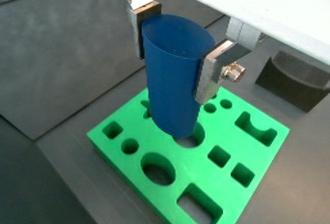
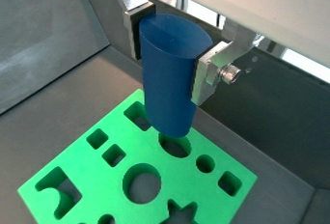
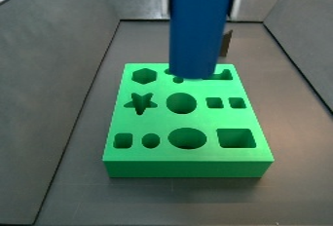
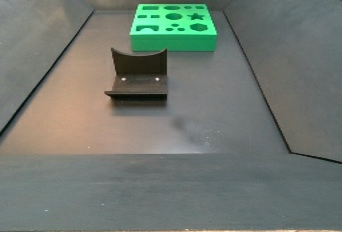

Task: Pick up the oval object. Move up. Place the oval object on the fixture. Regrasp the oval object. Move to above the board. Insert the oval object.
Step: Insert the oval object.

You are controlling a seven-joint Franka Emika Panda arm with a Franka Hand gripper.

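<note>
**Blue peg held over green board, before insertion**

The smooth blue oval plastic peg (image 1: 177, 73) hangs upright, its lower end above the bright green rectangular slab with shaped holes (image 1: 123, 122); in both wrist views the tip is not yet inside a hole. In a side view the peg (image 3: 200, 25) covers a back-row hole, so its shape is hidden.

The end effector (image 2: 175, 49) is clenched on the peg's upper part, flat silver fingers (image 1: 214, 70) pressing opposite sides.

We judge this as the move to above the board, before the last step, insertion. To do it well: line up the peg's long axis with the hole's long axis, keep it vertical, descend slowly, and let go only once it is seated. Any tilt or twist would likely jam it on the rim.

The dark L-shaped bracket fixture (image 4: 136, 75) stands on the dark floor (image 4: 187, 126), well apart from the board (image 4: 174, 24), with nothing on it.
</note>
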